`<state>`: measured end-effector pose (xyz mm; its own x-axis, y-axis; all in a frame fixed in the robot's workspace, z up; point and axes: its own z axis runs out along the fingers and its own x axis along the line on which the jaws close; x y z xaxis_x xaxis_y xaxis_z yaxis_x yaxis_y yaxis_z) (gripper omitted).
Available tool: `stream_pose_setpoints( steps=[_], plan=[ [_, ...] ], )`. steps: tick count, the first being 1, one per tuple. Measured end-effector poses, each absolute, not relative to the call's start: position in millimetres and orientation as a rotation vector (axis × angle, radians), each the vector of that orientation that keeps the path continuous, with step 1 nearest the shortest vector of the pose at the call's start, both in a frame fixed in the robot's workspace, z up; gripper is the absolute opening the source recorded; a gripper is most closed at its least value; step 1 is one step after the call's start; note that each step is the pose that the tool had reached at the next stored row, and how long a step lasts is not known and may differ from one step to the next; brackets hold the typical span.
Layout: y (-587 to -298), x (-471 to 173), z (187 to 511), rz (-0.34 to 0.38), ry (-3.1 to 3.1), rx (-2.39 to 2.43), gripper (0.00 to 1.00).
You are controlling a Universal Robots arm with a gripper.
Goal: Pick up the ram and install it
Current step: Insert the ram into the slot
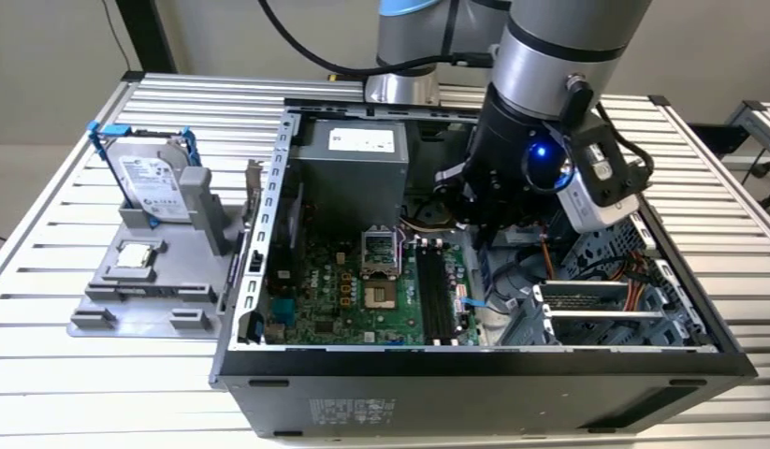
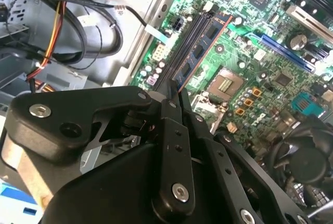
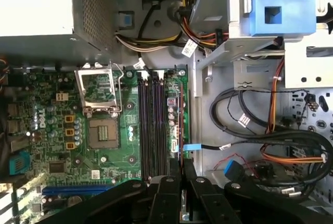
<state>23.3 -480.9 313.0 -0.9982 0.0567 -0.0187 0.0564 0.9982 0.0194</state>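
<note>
Gripping the ram edge-on, my claw was pinched nearly shut on it, over the motherboard's memory slots inside the computer case.

We see the end effector low inside the open case, closed on the ram above the memory slots. Cable bundles and the drive cage crowd one side; the open processor socket flanks the other. Room above the motherboard stays open.
</note>
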Motion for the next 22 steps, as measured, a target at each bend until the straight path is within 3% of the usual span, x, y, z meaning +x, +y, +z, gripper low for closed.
stream_pose_setpoints(
  steps=[22],
  plan=[
    [-461.5,22.8,277.6,0.004,3.121,0.082,0.00]
  ],
)
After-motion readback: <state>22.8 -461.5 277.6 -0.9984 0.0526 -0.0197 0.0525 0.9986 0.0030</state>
